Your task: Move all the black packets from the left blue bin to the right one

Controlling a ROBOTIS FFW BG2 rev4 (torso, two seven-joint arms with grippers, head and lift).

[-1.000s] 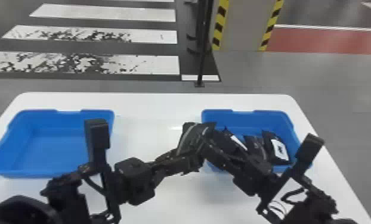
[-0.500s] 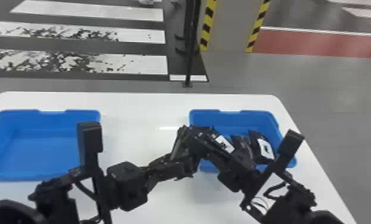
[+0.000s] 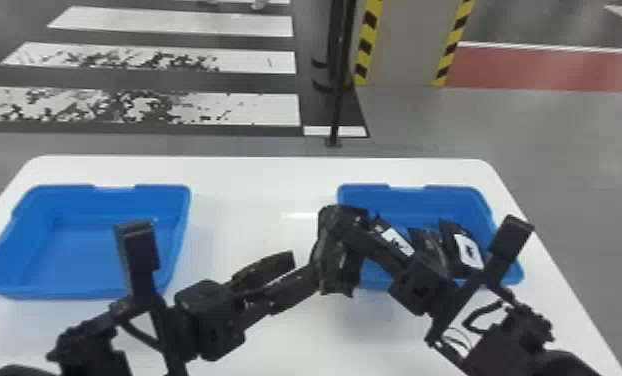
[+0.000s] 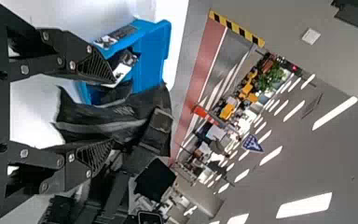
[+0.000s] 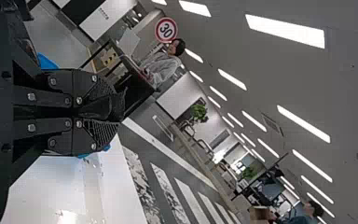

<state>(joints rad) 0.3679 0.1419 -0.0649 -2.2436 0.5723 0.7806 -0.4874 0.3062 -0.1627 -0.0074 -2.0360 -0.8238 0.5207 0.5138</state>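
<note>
Head view: the right gripper [image 3: 347,220] pinches a black packet [image 3: 339,272] near the left gripper [image 3: 305,265]; more packets [image 3: 452,232] sit in the right blue bin [image 3: 410,200]. Left wrist view: fingers [image 4: 95,67] spread wide. Right wrist view: fingers [image 5: 103,133] squeezed together.

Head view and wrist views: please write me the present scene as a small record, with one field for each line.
left bin: blue, on the white table
right bin: blue, at least three black packets inside
held packet: black, hanging near the right bin's left edge
right claw: shut on the held packet
left claw: open, pointing toward the held packet
</note>
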